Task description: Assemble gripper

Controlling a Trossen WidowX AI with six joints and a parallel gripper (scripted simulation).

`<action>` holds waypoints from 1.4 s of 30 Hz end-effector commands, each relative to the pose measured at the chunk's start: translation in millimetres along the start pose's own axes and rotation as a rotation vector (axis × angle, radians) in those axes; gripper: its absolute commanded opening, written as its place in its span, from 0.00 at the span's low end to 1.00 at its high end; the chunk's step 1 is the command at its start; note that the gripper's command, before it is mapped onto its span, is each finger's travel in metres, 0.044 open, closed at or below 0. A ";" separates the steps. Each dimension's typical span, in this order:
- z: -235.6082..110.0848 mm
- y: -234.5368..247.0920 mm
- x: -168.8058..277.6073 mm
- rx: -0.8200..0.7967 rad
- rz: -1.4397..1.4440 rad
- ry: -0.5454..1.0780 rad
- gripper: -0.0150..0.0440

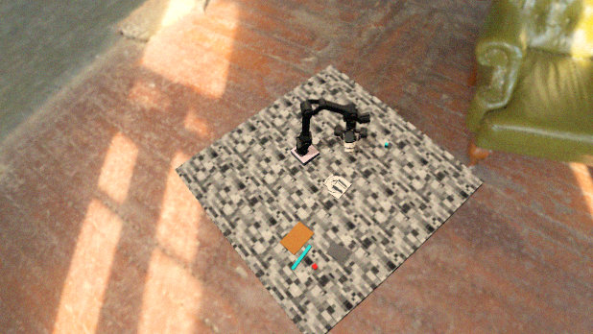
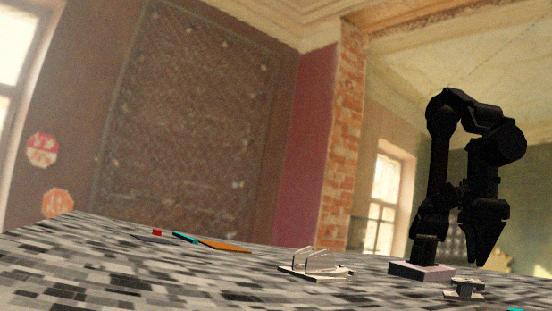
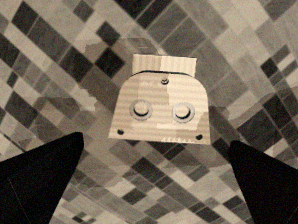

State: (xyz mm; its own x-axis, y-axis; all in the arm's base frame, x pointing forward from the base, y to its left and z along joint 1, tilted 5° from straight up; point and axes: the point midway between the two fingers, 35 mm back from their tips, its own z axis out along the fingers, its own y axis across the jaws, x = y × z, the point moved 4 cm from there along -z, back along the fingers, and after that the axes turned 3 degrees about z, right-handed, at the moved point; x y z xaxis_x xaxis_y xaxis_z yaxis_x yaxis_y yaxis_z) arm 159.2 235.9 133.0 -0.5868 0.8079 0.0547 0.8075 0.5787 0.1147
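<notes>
The housing plate (image 1: pixel 348 148) (image 2: pixel 464 281) (image 3: pixel 164 120), pale and domed with two ringed round features, sits level on a short grey post above a lower pale plate. My gripper (image 1: pixel 349 138) (image 2: pixel 478 263) (image 3: pixel 156 143) is open and empty, pointing down above it with a gap. In the wrist view the housing plate shows between and slightly beyond the fingertips. The pale gripper base (image 1: pixel 340 194) (image 2: pixel 322 281) lies nearer the mat's middle, with two upright jaws (image 2: pixel 319 261) side by side on it. Their gear teeth and pins are too small to judge.
An orange plate (image 1: pixel 296 237) (image 2: pixel 225 247), a cyan bar (image 1: pixel 301 257) (image 2: pixel 185 238), a grey patch (image 1: pixel 340 251) and a red block (image 1: pixel 315 266) (image 2: pixel 156 231) lie far from the arm. A small cyan block (image 1: pixel 386 144) lies near the housing plate.
</notes>
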 end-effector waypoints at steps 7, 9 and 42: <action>17.4 -2.3 -1.3 0.010 0.006 -0.008 1.00; 17.7 -2.3 -1.3 0.010 0.006 -0.008 1.00; 47.8 -2.8 -1.7 0.010 0.006 -0.008 1.00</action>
State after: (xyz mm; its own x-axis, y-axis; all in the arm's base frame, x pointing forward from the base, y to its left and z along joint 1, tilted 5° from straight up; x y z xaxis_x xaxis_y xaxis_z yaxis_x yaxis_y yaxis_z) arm 160.8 238.9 86.3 -0.5864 0.8084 0.0513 0.8081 0.5796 0.1050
